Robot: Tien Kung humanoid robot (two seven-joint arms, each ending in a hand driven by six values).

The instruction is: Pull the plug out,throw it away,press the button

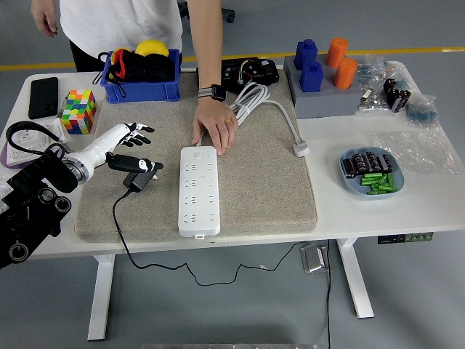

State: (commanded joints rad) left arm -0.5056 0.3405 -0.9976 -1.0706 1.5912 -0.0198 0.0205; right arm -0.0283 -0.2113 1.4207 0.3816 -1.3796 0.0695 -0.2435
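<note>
White table, grey mat (261, 182): the plug (136, 166) lies left of the power strip (198, 190), unplugged; left hand (127, 138) released above it. A person's hand (216, 128) steadies the strip. Button press remains.

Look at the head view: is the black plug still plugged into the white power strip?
No. The black plug lies on the mat left of the white power strip, apart from it.

White table (341, 211) under grey mat (254, 182), blue bin (142, 91), phone (42, 96), cube (78, 110).
</note>
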